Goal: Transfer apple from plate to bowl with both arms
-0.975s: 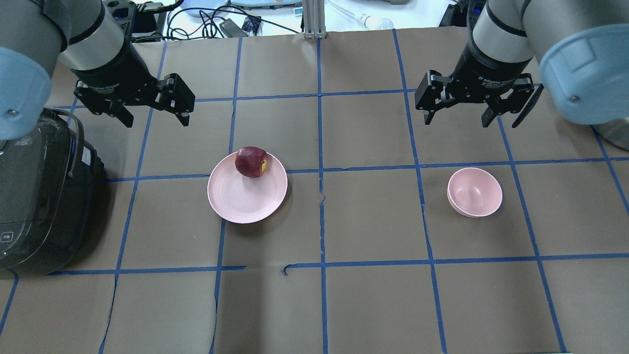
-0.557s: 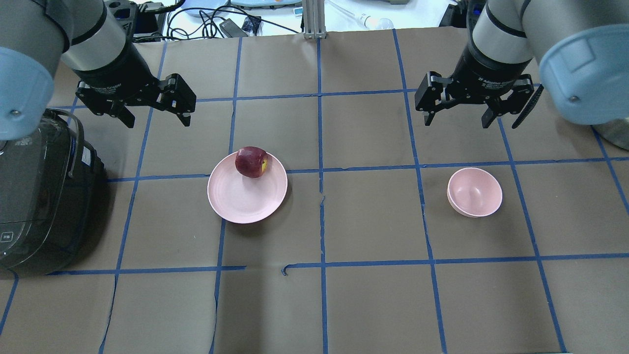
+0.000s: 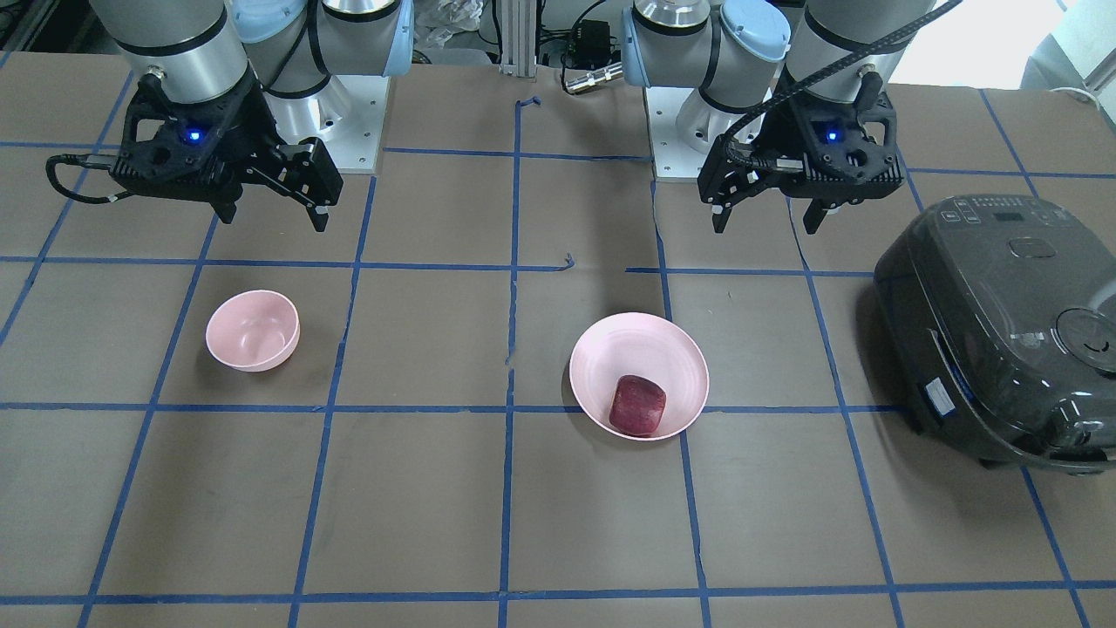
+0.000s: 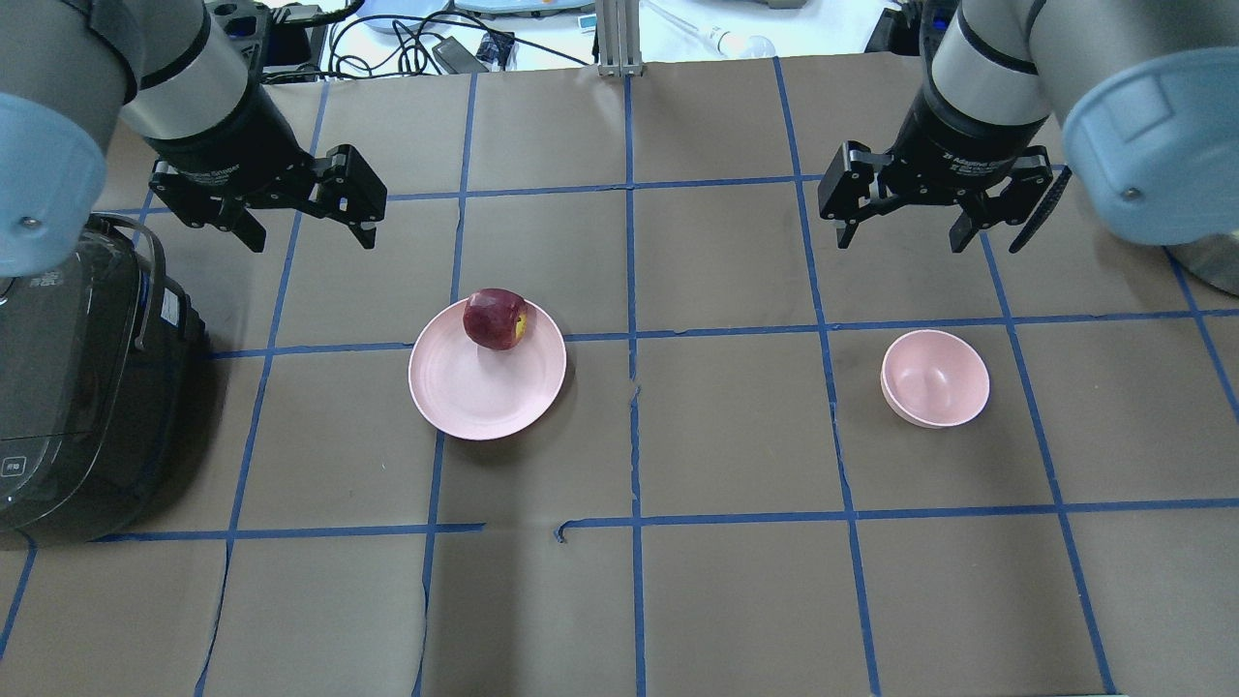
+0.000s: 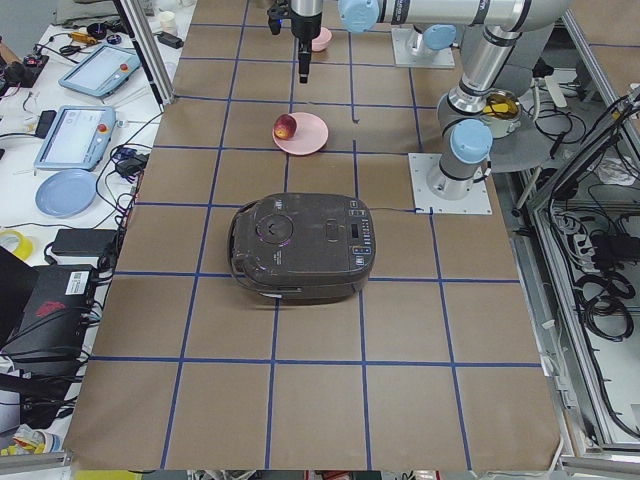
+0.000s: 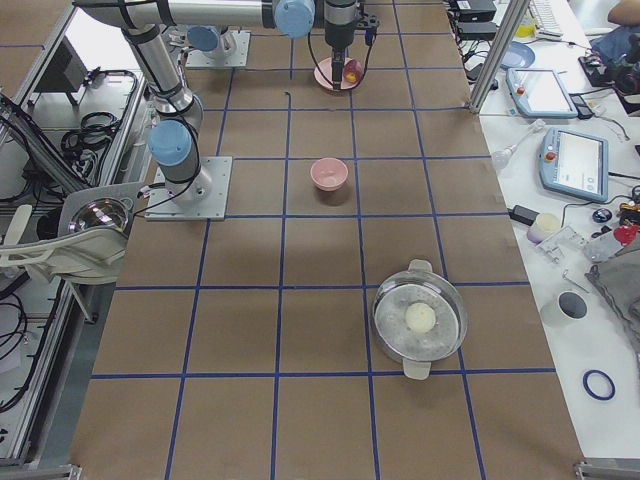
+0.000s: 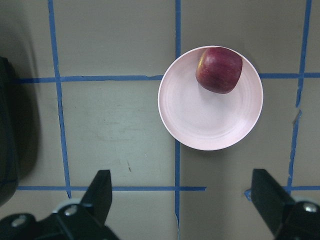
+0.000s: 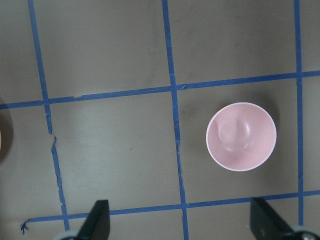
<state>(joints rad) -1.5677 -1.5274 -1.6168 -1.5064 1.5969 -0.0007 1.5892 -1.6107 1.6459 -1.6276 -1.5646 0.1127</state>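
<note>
Dark red, blocky, yellow-patched apple [image 4: 495, 318] sits on the plate [image 4: 465, 397] near its rim; left gripper [image 4: 310, 237] and right gripper [image 4: 901, 240] gape wide.

One camera looks down from the near side, another from the far; both show plate [image 4: 476, 399] and bowl [image 4: 935, 383]. Distant ones view the table [image 5: 320, 405] from each end; wrist cameras look straight down.

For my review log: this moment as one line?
apple on plate | bowl empty | left pincer open | right pincer open
</note>
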